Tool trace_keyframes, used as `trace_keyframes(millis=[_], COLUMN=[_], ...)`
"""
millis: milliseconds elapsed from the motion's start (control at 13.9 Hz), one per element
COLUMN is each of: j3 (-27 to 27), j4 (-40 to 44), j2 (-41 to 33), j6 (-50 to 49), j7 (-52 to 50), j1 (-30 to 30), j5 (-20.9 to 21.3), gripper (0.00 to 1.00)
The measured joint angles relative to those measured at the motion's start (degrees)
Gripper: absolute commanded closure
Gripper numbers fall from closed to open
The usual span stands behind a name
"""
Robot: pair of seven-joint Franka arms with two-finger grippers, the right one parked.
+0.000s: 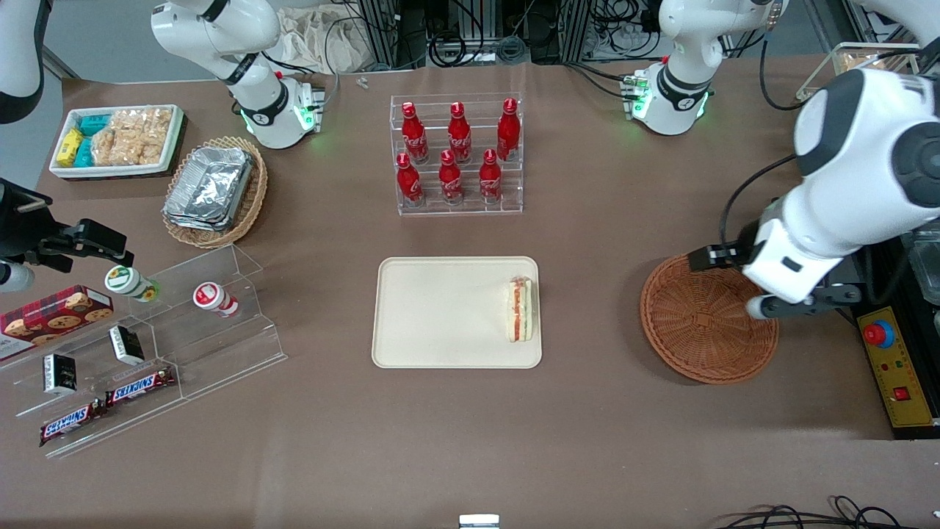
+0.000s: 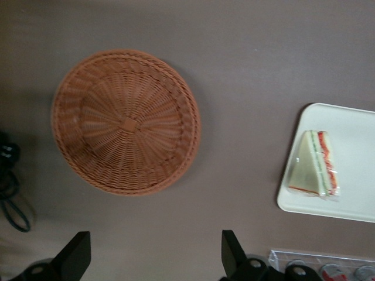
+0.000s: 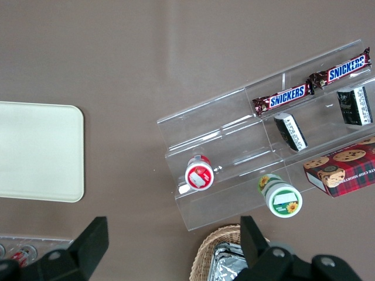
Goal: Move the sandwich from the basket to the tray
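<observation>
From the front, the sandwich [image 1: 521,309] lies on the tray [image 1: 440,312], at the edge nearest the basket [image 1: 701,327]; the basket sits bare on the counter [image 1: 587,411] toward the working arm's end; the tool [image 1: 742,283] hangs above its rim. At the left wrist, its fingers [image 2: 75,256] stand spread apart, grasping nothing, above counter beside the basket [image 2: 126,122]; the sandwich [image 2: 314,164] rests on the tray [image 2: 351,193].

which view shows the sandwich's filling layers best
The left wrist view: the white triangular sandwich wedge shows its bread face and red-green edge on the cream tray. The front view shows it smaller; the right wrist view misses it. The open pincer hangs above the brown wicker basket.
</observation>
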Motion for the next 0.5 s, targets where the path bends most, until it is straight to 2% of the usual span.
trace_keyframes(millis=[503], j3=[2.37], j4=[-3.01], j2=[-1.99], j6=[2.05], j7=[13.45], j1=[3.15], j5=[-0.45], gripper=[0.0])
